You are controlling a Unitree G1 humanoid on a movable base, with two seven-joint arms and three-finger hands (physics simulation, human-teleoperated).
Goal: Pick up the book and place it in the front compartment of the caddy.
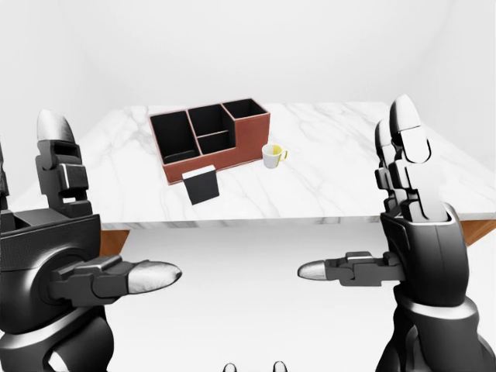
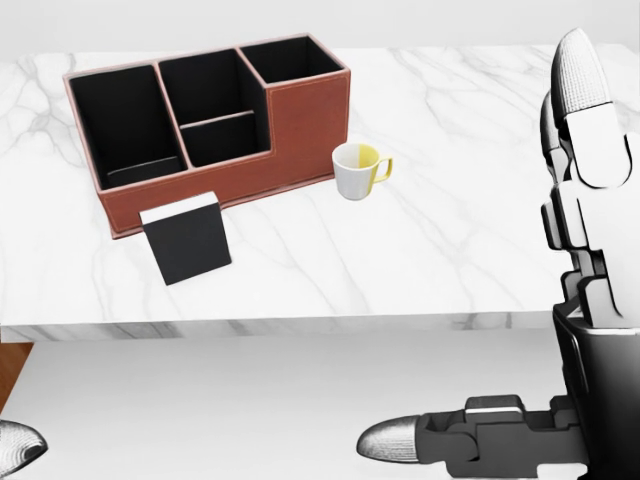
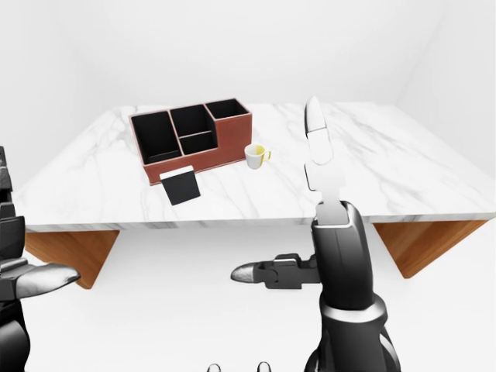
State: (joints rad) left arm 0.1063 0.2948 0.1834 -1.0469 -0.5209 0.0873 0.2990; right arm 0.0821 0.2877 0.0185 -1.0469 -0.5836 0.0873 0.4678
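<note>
The book (image 2: 187, 240), black with a white top edge, stands upright on the marble table (image 2: 450, 240), just below the caddy's low left end in the head view. The caddy (image 2: 305, 130) is brown outside with several black compartments, all of which look empty. My left hand (image 1: 108, 201) and right hand (image 1: 355, 190) are both open, fingers pointing up and thumbs turned inward. They hang on my side of the table's near edge, well short of the book and touching nothing. In the head view only the left thumb tip (image 2: 15, 445) shows.
A white mug (image 2: 355, 172) with a yellow inside stands just right of the caddy. The table's near edge (image 2: 300, 325) runs across the head view, with white floor below it. Wooden legs (image 3: 418, 244) carry the table.
</note>
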